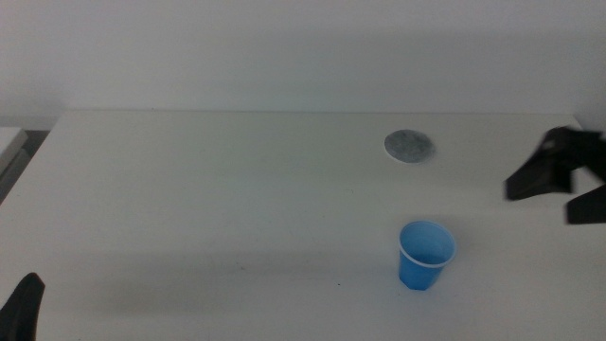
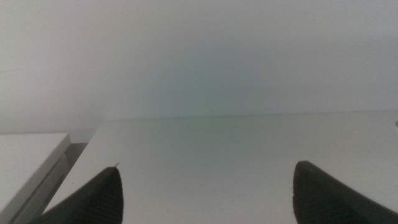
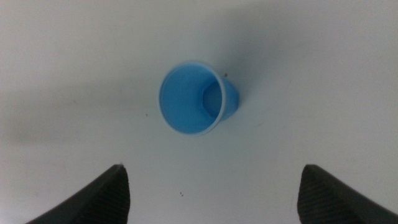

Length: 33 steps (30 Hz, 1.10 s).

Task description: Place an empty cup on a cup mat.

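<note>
Blue and upright, the cup (image 1: 425, 254) stands alone on the white tabletop (image 1: 208, 199) toward its near right part, empty as far as its blue inside shows. One cup mat (image 1: 409, 146) lies flat farther back, well apart from the cup, nearer the far edge. The right gripper (image 1: 554, 185) hangs over the right part of the tabletop with its jaws spread wide and nothing between them; its wrist view looks down on the cup's open mouth. The left gripper (image 2: 205, 193) waits at the near left corner, jaws likewise spread and empty.

A light, tapered cup like this will probably tip or skid if one jaw touches it first, and a hard squeeze could crumple its thin wall. Set down off-centre, it could overhang the mat, which is only slightly wider.

Count: one cup, one mat, two grippers.
</note>
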Each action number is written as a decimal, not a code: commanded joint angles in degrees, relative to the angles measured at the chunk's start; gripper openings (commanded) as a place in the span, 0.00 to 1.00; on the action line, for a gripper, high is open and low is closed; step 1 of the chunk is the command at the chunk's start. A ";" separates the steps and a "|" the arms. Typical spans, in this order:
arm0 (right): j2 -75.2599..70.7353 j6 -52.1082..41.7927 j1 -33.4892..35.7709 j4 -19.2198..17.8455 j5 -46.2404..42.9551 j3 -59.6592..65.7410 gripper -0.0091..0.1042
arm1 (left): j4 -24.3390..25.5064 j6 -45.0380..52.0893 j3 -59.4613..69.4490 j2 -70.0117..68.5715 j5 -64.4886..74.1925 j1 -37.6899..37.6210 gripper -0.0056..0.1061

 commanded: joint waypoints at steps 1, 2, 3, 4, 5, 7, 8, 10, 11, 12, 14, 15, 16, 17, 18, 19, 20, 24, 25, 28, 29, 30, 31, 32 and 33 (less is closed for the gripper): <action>3.00 1.85 3.00 -1.48 -2.07 -0.52 0.90 | -0.13 -0.16 -0.02 -0.21 -0.74 -0.06 0.89; 4.42 3.60 4.64 -2.58 -3.49 -0.52 0.90 | -0.13 -0.16 -0.02 -0.21 -0.74 -0.06 0.89; 5.83 5.54 6.35 -3.74 -4.73 -0.52 0.90 | -0.13 -0.16 -0.02 -0.21 -0.74 -0.06 0.89; 6.97 7.19 7.65 -4.48 -5.92 -0.52 0.90 | -0.13 -0.16 -0.02 -0.21 -0.74 -0.06 0.89; 8.46 8.27 9.16 -5.24 -6.90 -0.52 0.90 | -0.13 -0.16 -0.02 -0.21 -0.74 -0.06 0.89; 11.10 9.39 11.64 -5.83 -8.43 -0.52 0.89 | -0.13 -0.16 -0.02 -0.21 -0.74 -0.06 0.89; 12.54 9.94 12.79 -5.83 -9.31 -0.52 0.88 | -0.13 -0.16 -0.02 -0.21 -0.74 -0.06 0.89; 15.33 10.11 14.70 -5.83 -11.26 -0.52 0.86 | -0.13 -0.16 -0.02 -0.21 -0.74 -0.06 0.89; 16.69 10.47 15.26 -5.98 -12.35 -0.52 0.84 | -0.13 -0.16 -0.02 -0.21 -0.74 -0.06 0.89; 18.03 11.19 15.54 -6.40 -13.23 -0.52 0.82 | -0.13 -0.16 -0.02 -0.21 -0.74 -0.06 0.89; 20.41 12.36 15.54 -6.95 -14.20 -0.52 0.78 | -0.13 -0.16 -0.02 -0.21 -0.74 -0.06 0.89; 21.59 12.81 15.54 -7.61 -14.48 -0.52 0.76 | -0.13 -0.16 -0.02 -0.21 -0.74 -0.06 0.89; 22.50 13.19 15.54 -8.52 -14.70 -0.52 0.74 | -0.13 -0.16 -0.02 -0.21 -0.74 -0.06 0.89; 23.56 13.70 15.54 -9.37 -14.84 -0.52 0.73 | -0.13 -0.16 -0.02 -0.21 -0.74 -0.06 0.89; 24.60 14.03 15.54 -9.60 -14.95 -0.52 0.71 | -0.13 -0.16 -0.02 -0.21 -0.74 -0.06 0.89; 25.58 14.37 15.54 -9.60 -15.05 -0.52 0.70 | -0.13 -0.16 -0.02 -0.21 -0.74 -0.06 0.89; 26.43 14.48 15.54 -9.60 -15.40 -0.52 0.68 | -0.13 -0.16 -0.02 -0.21 -0.74 -0.06 0.89; 29.10 14.48 15.54 -9.75 -17.20 -0.52 0.50 | -0.13 -0.16 -0.02 -0.21 -0.74 -0.06 0.89; 29.25 14.48 15.54 -10.05 -18.06 -0.52 0.41 | -0.13 -0.16 -0.02 -0.21 -0.74 -0.06 0.89; 29.04 14.01 15.54 -10.64 -18.68 -0.52 0.06 | -0.13 -0.16 -0.02 -0.21 -0.74 -0.06 0.89; 28.61 13.74 15.54 -10.64 -18.51 -0.60 0.07 | -0.13 -0.16 -0.02 -0.21 -0.74 -0.06 0.89; 28.02 13.73 15.54 -10.64 -17.81 -1.00 0.07 | -0.13 -0.16 -0.02 -0.21 -0.74 -0.06 0.89; 27.40 13.44 15.54 -10.64 -17.23 -1.59 0.07 | -0.13 -0.16 -0.02 -0.21 -0.74 -0.06 0.89; 26.94 13.16 15.54 -11.12 -16.26 -2.63 0.06 | -0.13 -0.16 -0.02 -0.21 -0.74 -0.06 0.89; 26.74 13.16 15.54 -11.56 -15.02 -4.21 0.06 | -0.13 -0.16 -0.02 -0.21 -0.74 -0.06 0.89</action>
